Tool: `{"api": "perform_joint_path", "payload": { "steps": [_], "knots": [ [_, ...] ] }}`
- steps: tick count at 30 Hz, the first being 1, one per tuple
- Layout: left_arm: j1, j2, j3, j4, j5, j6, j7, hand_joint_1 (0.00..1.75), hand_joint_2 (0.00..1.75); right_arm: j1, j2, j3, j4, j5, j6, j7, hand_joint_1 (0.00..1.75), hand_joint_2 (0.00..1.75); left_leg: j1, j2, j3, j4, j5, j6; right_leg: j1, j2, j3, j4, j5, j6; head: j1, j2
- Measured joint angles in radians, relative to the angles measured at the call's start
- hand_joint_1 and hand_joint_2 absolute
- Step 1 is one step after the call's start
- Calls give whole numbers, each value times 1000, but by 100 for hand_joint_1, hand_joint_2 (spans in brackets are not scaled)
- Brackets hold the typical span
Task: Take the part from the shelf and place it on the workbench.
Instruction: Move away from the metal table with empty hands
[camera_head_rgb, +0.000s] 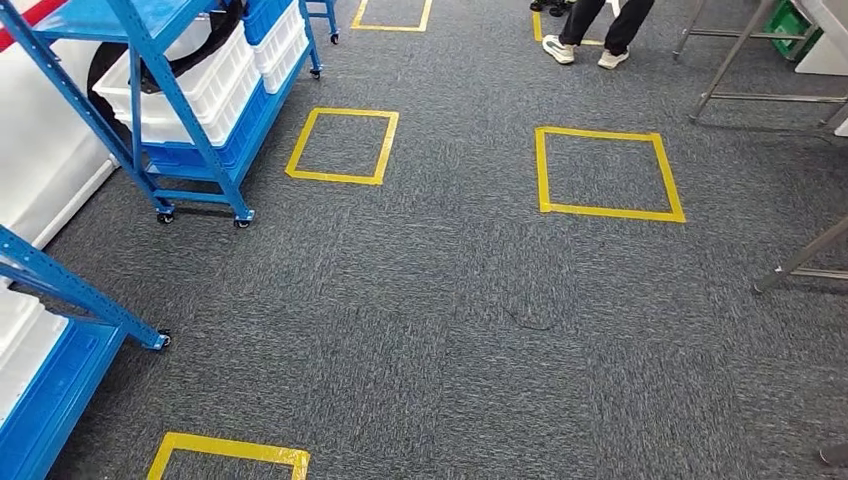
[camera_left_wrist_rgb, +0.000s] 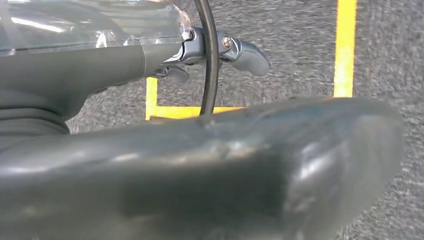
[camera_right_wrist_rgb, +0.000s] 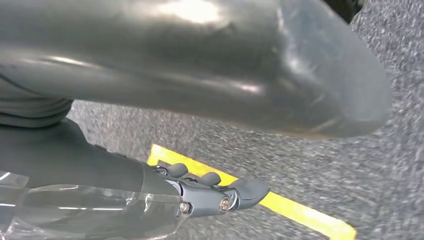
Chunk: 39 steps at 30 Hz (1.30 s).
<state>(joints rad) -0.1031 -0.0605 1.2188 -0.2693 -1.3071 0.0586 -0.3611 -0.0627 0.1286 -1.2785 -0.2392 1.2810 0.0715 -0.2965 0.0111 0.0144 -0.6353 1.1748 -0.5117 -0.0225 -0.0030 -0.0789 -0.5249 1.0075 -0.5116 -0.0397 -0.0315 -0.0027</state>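
Observation:
My left hand (camera_left_wrist_rgb: 200, 55) hangs over the grey carpet. A thin black ring (camera_left_wrist_rgb: 212, 80), the part, crosses its fingers (camera_left_wrist_rgb: 247, 56) and runs down behind the thick thumb (camera_left_wrist_rgb: 250, 165), so the hand appears to hold it. My right hand (camera_right_wrist_rgb: 215, 192) also hangs over the carpet with its fingers apart and nothing in them. In the head view a blue wheeled shelf (camera_head_rgb: 190, 130) stands at the far left with white bins (camera_head_rgb: 215, 85), and another black loop (camera_head_rgb: 110, 60) lies over them. Metal workbench legs (camera_head_rgb: 735, 65) stand at the far right.
Yellow tape squares (camera_head_rgb: 345, 145) (camera_head_rgb: 608, 172) mark the carpet ahead, and another (camera_head_rgb: 230, 452) lies close in. A second blue shelf (camera_head_rgb: 60, 330) is near on the left. A person's legs (camera_head_rgb: 600, 25) stand at the far end. One more table leg (camera_head_rgb: 800, 262) is at right.

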Motion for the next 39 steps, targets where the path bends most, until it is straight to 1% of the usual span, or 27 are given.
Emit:
{"api": "perform_joint_path", "payload": {
  "steps": [2, 3, 4, 5, 6, 8, 10, 11, 12, 13, 14, 15, 16, 17, 19, 21, 23, 25, 27, 28, 29, 30, 32, 34, 36, 37, 39],
  "knots": [
    [-3, 1, -1, 0, 1, 0, 0, 0, 0, -1, 0, 1, 0, 0, 0, -2, 0, 0, -9, 45, 66, -126, 41, 12, 5, -22, 6, 1, -6, 7, 0, 0],
    [-5, 1, -1, 0, 3, 0, 0, 0, 0, -2, 0, 1, 0, 0, 0, -3, 0, 0, -13, 58, 79, -156, 46, 17, 6, -31, 8, 2, -8, 11, 0, 0],
    [-6, 1, -1, 0, 4, 0, -1, 0, 0, -3, 0, 1, 0, 0, 0, -4, 0, 0, -18, 59, 80, -164, 44, 22, 8, -41, 10, 2, -10, 16, 0, 0],
    [-6, 1, -1, 0, 6, 0, -1, 0, 0, -6, 0, 2, 0, 0, 1, -4, 0, 0, -18, 45, 78, -166, 48, 27, 8, -51, 12, 1, -11, 21, 0, 0],
    [-5, 2, -2, 0, 8, 0, -2, 0, 0, -8, 0, 2, 0, 0, 1, -5, 0, 0, -15, 34, 80, -170, 51, 32, 6, -49, 15, 3, -14, 26, 0, 0],
    [-6, 3, -2, 0, 9, 0, -2, 0, 0, -9, -1, 2, 0, 0, 1, -5, 0, 0, -9, 11, 84, -180, 60, 44, 2, 0, 2, 42, -45, 37, 0, 0],
    [-10, 2, -2, 0, 9, 0, -3, 0, 0, -6, -1, 3, 1, 0, 1, -6, 0, 0, -7, -11, 83, -182, 65, 51, -3, 61, -54, 159, -110, 41, 0, 0],
    [-12, 2, -2, 0, 9, 0, -3, 0, 0, -4, -1, 3, 2, 0, 1, -6, 0, 0, -7, -23, 81, -182, 66, 53, -4, 73, -89, 227, -137, 42, 0, 0],
    [-12, 2, -2, 0, 9, 0, -2, 0, 0, -2, -1, 3, 2, 0, 1, -5, 0, 0, -8, -37, 80, -181, 66, 53, -5, 76, -116, 274, -148, 43, 0, 0],
    [-11, 2, -2, 0, 9, 0, -2, 0, 0, -1, -1, 3, 2, 0, 1, -5, 0, 0, -8, -51, 81, -180, 66, 53, -6, 77, -127, 286, -137, 44, 0, 0],
    [-10, 2, -2, 0, 10, 0, -1, 0, 0, -1, -1, 2, 2, 0, 1, -4, 0, 0, -8, -66, 81, -178, 66, 52, -7, 80, -118, 258, -107, 44, 0, 0],
    [-10, 2, -2, 1, 11, 0, -1, 0, 0, 0, -1, 2, 2, 0, 1, -2, 0, 0, -7, -80, 82, -176, 65, 50, -9, 90, -94, 197, -64, 43, 0, 0],
    [-10, 2, -2, 1, 14, 0, -1, 0, 0, 1, -1, 2, 2, 1, 1, 0, 0, 0, -6, -93, 82, -173, 63, 47, -13, 113, -66, 129, -28, 41, 0, 0],
    [-11, 1, -2, 1, 17, 0, -1, 0, 0, 1, -1, 2, 2, 1, 1, 1, 0, 0, -7, -105, 79, -168, 61, 43, -15, 134, -43, 72, -3, 40, 0, 0],
    [-12, 1, -2, 1, 21, 0, -3, 0, 0, 1, -1, 3, 2, 1, 1, 4, 0, 0, -6, -124, 72, -162, 60, 30, -14, 155, -27, 27, 9, 35, 0, 0],
    [-10, 1, -2, 1, 23, 0, -4, 0, 0, -2, -1, 3, 2, 1, 1, 5, 0, 0, -5, -142, 66, -163, 63, 16, -11, 132, -26, 23, 12, 24, 0, 0],
    [-8, 1, -2, 3, 23, -1, -3, 0, 0, -3, 0, 3, 3, 2, 1, 5, 0, 0, -5, -110, 50, -134, 42, 7, -12, 107, -23, 14, 17, 8, 0, 0],
    [-11, 0, -2, 4, 23, -1, -2, 0, 0, 1, 0, 3, 3, 2, 1, 6, 0, 0, -6, -49, 1, -26, -21, 1, -10, 79, -23, 10, 19, -2, 0, 0],
    [-12, -1, -2, 4, 23, -1, 0, 0, 0, 4, -2, 3, 3, 3, 1, 6, 0, 0, -5, -26, -57, 101, -74, -3, -5, 50, -24, 11, 17, -5, 0, 0],
    [-11, -1, -2, 5, 23, -1, 0, 0, 0, 4, -3, 3, 3, 3, 1, 6, 0, 0, -5, -22, -66, 124, -75, -3, -3, 36, -23, 11, 16, -6, 0, 0],
    [-8, -1, -2, 6, 23, -1, 1, 0, 0, 3, -3, 3, 3, 4, 1, 6, 0, 0, -4, -19, -53, 104, -57, -1, -1, 23, -23, 12, 14, -6, 0, 0],
    [-7, -1, -2, 6, 23, -1, 1, 0, 0, 2, -3, 3, 3, 4, 1, 6, 0, 0, -5, -12, -21, 46, -25, 2, 0, 11, -20, 12, 12, -5, 0, 0],
    [-9, -1, -2, 6, 23, -1, 2, 0, 0, 1, -3, 3, 3, 4, 1, 6, 0, 0, -12, 32, 54, -97, 27, 14, 3, -12, -14, 13, 7, -1, 0, 0],
    [-11, -1, -2, 6, 23, -1, 1, 0, 0, 0, -3, 3, 3, 5, 1, 6, 0, 0, -22, 60, 86, -162, 40, 26, 5, -32, -9, 12, 3, 9, 0, 0],
    [-10, 0, -2, 6, 23, 0, 1, 0, 0, -5, -3, 4, 4, 6, 1, 6, 0, 0, -23, 40, 87, -170, 44, 36, 5, -51, -2, 9, 1, 19, 0, 0],
    [-8, 0, -2, 6, 23, 0, 1, 0, 0, -7, -4, 4, 4, 7, 1, 7, 0, 0, -21, 28, 92, -177, 49, 40, 4, -43, 1, 11, -4, 26, 1, 0],
    [-8, -1, -3, 6, 22, -2, 3, 0, 0, -6, -4, 5, 4, 8, 1, 10, 0, 0, -12, 5, 99, -191, 60, 50, 1, 7, -16, 63, -42, 36, 1, 0]
  ]
}}
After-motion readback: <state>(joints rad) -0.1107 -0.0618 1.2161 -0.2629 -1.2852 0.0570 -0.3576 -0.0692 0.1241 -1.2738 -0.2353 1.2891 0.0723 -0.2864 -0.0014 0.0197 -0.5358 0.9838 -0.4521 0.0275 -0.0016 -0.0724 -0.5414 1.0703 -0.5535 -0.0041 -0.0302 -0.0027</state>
